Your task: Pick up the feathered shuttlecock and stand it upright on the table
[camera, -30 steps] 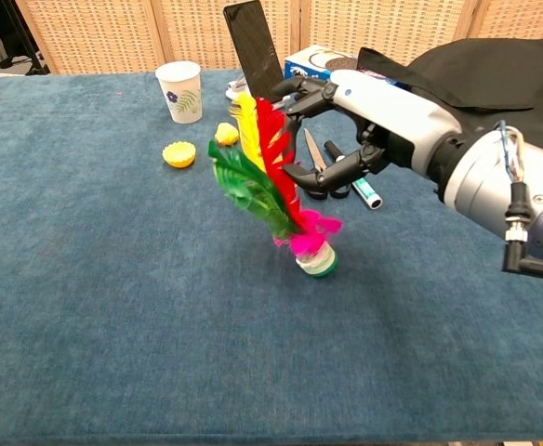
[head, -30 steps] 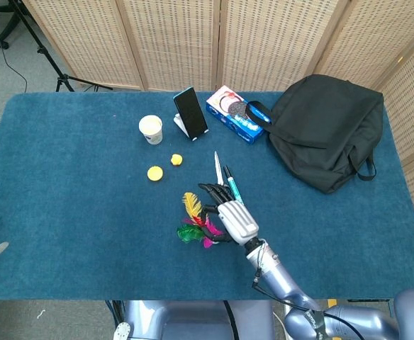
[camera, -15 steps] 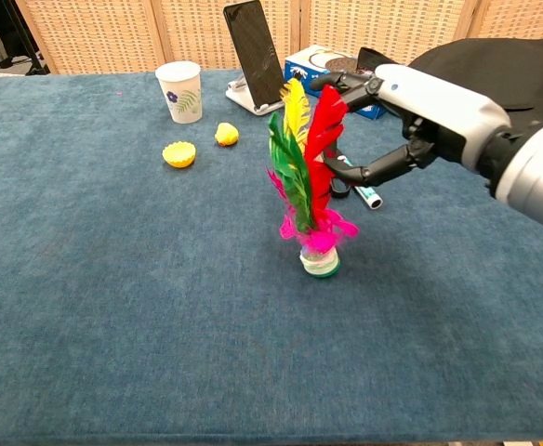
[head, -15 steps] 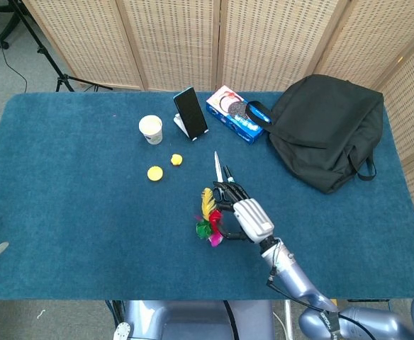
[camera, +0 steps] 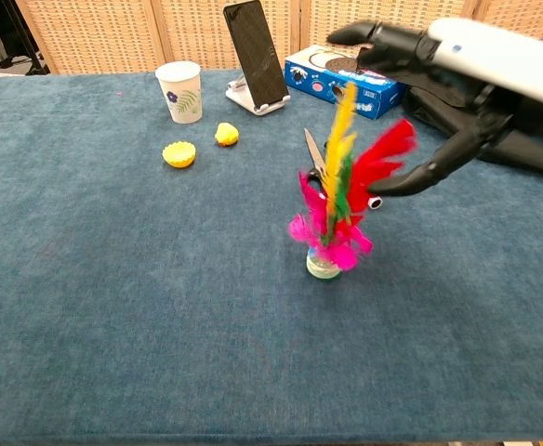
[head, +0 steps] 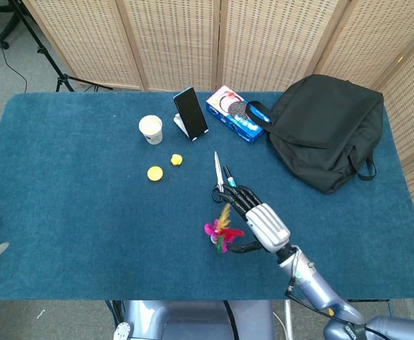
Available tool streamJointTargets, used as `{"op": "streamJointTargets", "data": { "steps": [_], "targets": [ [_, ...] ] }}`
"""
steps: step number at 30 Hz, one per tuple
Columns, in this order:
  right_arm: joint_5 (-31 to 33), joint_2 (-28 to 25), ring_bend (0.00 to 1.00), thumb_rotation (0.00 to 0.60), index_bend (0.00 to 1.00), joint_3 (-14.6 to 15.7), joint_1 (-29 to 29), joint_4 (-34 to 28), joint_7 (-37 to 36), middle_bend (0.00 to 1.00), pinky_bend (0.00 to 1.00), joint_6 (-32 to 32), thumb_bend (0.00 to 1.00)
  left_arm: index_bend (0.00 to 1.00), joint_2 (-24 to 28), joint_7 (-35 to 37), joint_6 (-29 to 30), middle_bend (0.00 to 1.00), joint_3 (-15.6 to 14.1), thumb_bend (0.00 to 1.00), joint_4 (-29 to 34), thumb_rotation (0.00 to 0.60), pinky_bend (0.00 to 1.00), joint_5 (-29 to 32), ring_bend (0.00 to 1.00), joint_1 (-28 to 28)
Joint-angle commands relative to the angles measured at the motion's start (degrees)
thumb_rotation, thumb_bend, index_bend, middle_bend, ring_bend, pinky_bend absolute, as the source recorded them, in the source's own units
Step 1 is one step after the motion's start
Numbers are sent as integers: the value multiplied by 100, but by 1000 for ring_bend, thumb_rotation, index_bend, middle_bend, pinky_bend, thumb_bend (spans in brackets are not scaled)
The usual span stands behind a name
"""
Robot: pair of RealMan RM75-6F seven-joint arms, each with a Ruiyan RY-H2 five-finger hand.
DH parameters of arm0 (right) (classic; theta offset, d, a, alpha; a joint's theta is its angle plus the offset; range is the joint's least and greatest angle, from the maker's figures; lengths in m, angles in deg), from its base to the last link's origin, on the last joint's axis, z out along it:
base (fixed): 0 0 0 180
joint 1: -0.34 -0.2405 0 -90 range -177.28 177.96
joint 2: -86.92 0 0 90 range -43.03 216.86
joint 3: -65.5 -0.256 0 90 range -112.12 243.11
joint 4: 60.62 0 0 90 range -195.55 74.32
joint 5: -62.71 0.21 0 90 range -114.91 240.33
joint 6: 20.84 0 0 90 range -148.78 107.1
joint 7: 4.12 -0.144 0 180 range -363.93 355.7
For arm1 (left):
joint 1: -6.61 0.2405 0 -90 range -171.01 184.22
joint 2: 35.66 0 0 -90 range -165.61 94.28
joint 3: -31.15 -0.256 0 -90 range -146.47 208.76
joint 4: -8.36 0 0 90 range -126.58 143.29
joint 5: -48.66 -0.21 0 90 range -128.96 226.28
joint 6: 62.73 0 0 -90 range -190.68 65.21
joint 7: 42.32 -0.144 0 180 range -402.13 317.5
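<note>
The feathered shuttlecock (camera: 331,226) stands on its white base on the blue table cloth (camera: 113,307), near the table's middle. Its yellow, red, green and pink feathers point up and lean a little to the right. From above, the shuttlecock (head: 221,230) shows as a small bright tuft. My right hand (camera: 457,84) hovers just right of the feathers with its fingers spread wide. The thumb reaches below the red feather's tip, and I cannot see a grip on any feather. The right hand (head: 264,223) also appears in the head view. The tips of my left hand are at the left edge of the head view.
Scissors (head: 217,170) and a pen (head: 230,177) lie just behind the shuttlecock. Farther back are a paper cup (head: 150,129), a phone on a stand (head: 191,112), a blue box (head: 234,113), a black bag (head: 327,127) and two yellow pieces (head: 155,172).
The shuttlecock has swung from a leftward tilt to standing on its base. My right hand has moved right and up, spreading away from the feathers.
</note>
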Motion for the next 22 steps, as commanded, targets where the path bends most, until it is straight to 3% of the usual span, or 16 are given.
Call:
{"op": "streamJointTargets", "data": {
  "steps": [1,5,10,17,22],
  "targets": [
    [-263,-523,0,600,0,66,209,-408,291,0,0,-313,0,0,-8,-24,55,0,15,0,-3,600,0,9,0,23],
    [-586,-1038,0,600,0,233,548,-378,755,0,0,-775,0,0,-2,4,140,0,10,0,-4,600,0,-19,0,69],
    [-825,-1399,0,600,0,463,1086,179,1065,0,0,-1435,0,0,-27,-59,262,0,-8,0,-3,600,0,-68,0,129],
    [-434,-1171,0,600,0,522,1696,1060,1345,0,0,-1953,0,0,-82,-233,394,0,-15,0,26,600,0,-103,0,185],
    [-83,-820,0,600,0,552,2007,1860,772,0,0,-1997,0,0,-130,-324,430,0,-37,0,23,600,0,-126,0,212]
  ]
}}
